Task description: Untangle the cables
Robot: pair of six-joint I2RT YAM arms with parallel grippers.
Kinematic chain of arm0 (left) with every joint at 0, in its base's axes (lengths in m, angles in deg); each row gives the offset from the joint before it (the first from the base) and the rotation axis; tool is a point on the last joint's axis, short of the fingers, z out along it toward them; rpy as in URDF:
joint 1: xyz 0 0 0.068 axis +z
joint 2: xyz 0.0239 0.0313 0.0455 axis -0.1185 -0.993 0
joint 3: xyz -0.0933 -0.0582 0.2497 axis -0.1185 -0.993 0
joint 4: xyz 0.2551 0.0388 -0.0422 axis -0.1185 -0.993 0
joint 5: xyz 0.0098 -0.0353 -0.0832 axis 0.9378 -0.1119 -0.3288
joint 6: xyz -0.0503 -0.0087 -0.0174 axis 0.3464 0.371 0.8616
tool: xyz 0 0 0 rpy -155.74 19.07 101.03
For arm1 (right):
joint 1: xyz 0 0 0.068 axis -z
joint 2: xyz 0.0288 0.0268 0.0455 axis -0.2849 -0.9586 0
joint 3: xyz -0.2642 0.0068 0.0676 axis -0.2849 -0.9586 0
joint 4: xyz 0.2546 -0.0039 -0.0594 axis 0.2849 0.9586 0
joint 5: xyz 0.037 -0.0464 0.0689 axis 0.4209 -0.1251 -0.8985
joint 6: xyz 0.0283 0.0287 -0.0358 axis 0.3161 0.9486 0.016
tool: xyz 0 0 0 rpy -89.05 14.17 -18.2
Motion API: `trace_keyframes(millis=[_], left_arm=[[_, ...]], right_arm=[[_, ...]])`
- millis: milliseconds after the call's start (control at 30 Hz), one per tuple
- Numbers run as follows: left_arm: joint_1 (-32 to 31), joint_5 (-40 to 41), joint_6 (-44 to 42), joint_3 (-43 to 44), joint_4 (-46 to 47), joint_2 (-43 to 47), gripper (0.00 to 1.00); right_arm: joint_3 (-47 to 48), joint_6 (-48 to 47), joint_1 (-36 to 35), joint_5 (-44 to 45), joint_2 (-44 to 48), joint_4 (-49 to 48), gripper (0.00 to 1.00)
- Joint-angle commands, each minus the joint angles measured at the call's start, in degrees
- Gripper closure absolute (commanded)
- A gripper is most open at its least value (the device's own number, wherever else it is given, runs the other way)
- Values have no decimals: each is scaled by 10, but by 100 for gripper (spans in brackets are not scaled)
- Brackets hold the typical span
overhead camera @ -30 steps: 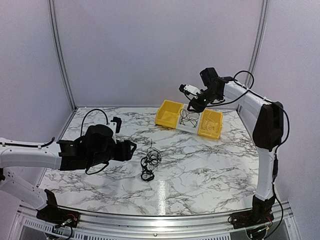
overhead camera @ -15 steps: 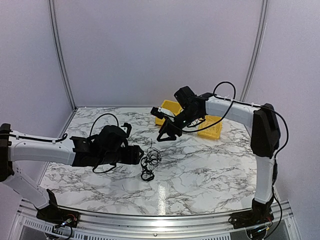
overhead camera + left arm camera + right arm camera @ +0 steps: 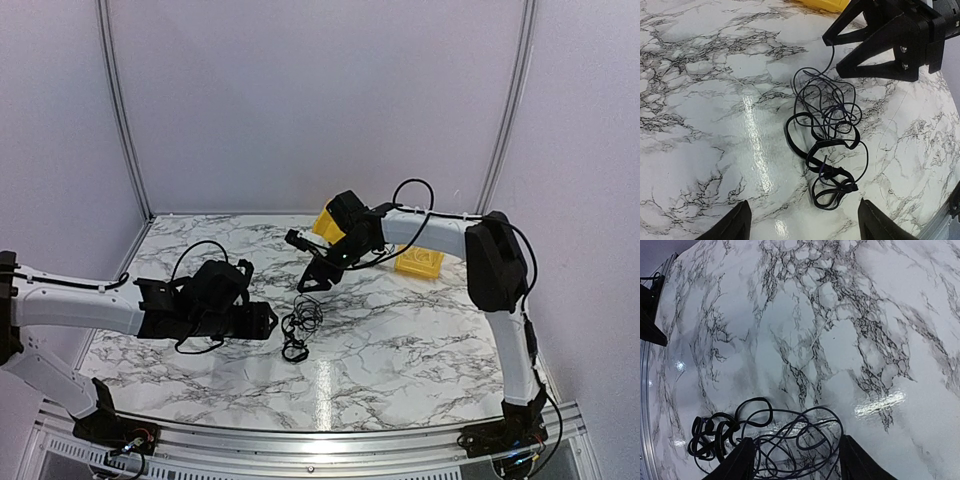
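Top external view: right arm has swung from yellow bins [image 3: 420,262] to over the cables [image 3: 300,328]; left arm has lowered slightly. Implication: both staged for pull-apart, no strand taken yet. Right fingers [image 3: 870,62] half open, empty, tangle's far loops between them. Left fingers [image 3: 735,227] wide open, empty, just short of near end. Cables lie at centre of table [image 3: 420,340].

Smooth, glossy white marble-look tabletop [image 3: 700,125] below me; the thin black cables [image 3: 830,142] look slick and faintly shiny; my left gripper [image 3: 805,227] has matt black plastic fingers [image 3: 877,225].
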State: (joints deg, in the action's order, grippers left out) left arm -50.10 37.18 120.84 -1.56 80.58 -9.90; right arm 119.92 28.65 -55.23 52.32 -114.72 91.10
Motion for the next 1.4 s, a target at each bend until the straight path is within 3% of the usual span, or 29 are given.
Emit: trace_keyframes(millis=[0,200,467,567,667,767,967,1133,1300,1367], left_arm=[[3,2,14,-11,-16,22,24],[3,2,-6,15,-15,-5,24],[3,-2,-63,85,0,-79,24],[3,-10,-71,103,1,-99,24],[3,-1,-75,105,9,-103,24],[3,20,-91,91,42,-99,24],[3,75,-160,27,259,-94,22],[3,104,-216,103,278,-171,21],[20,126,-217,158,302,-228,20],[33,101,-206,176,303,-256,27]], right_arm=[[42,34,-7,26,-17,-36,43],[63,46,-8,28,-42,-38,69],[46,48,-8,31,-17,-31,68],[43,45,-8,30,-17,-25,80],[42,39,-8,29,-12,-16,100],[47,35,-7,14,14,-5,100],[63,48,-8,-51,101,15,100],[89,74,-8,-89,143,32,100],[205,100,-7,-109,140,89,100],[268,116,-8,-119,132,109,100]])
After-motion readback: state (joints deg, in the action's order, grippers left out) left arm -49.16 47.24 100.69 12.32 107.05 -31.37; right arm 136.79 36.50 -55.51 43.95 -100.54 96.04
